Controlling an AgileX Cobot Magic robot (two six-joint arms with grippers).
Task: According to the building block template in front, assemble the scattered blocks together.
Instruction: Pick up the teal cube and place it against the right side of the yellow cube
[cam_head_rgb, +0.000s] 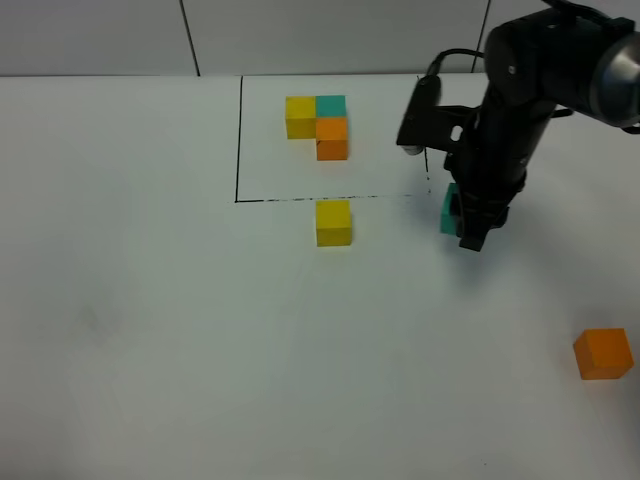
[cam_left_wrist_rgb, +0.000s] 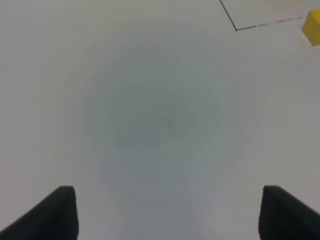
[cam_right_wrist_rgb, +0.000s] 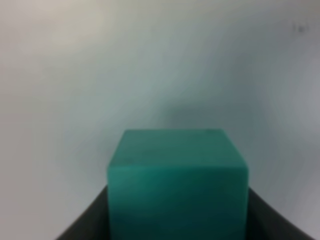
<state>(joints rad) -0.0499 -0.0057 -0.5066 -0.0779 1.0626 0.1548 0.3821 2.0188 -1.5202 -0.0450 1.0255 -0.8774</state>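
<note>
Closest to the lens, the teal cube fills the right wrist view, pinched between the jaws of the right gripper. It hangs beside the near right corner of the marked square. It is clear of the table. The right arm leans over it. Inside the square sits the template, yellow and teal abreast, orange against the teal. The yellow cube lies just outside the square's near line, and the orange cube is well apart at the near right. The left gripper hangs wide apart and empty. The step in hand looks like carrying teal. The next move calls for setting it flush against yellow, on the side facing the right arm.
</note>
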